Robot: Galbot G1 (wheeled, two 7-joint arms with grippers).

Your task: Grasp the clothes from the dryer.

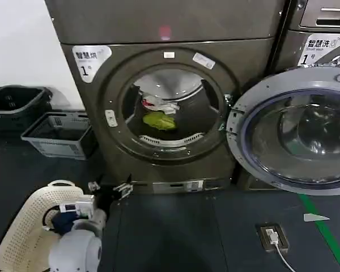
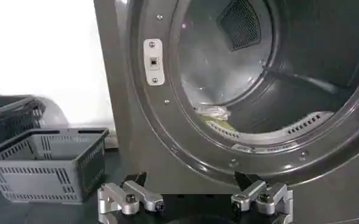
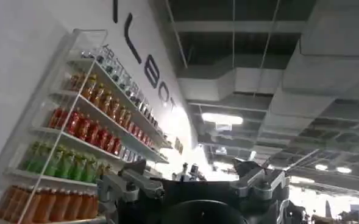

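Observation:
The dryer [image 1: 102, 73] stands with its porthole open and its glass door [image 1: 255, 96] swung out to the right. Inside the drum lie the clothes: a yellow-green piece [image 1: 159, 120] with a white and red piece [image 1: 157, 105] just behind it. My left gripper [image 1: 108, 189] hovers low in front of the dryer's lower left corner, below the porthole, open and holding nothing. In the left wrist view that gripper [image 2: 191, 184] faces the porthole rim [image 2: 167, 115], and a pale bit of the clothes [image 2: 213, 111] shows at the drum's lip. My right gripper [image 3: 194, 173] is open, pointing up at a ceiling.
A white laundry basket [image 1: 20, 235] sits on the floor beside my left arm. A grey basket [image 1: 59, 135] and a dark one [image 1: 17, 105] stand left of the dryer. A second machine [image 1: 320, 39] is on the right. A socket outlet is set in the floor.

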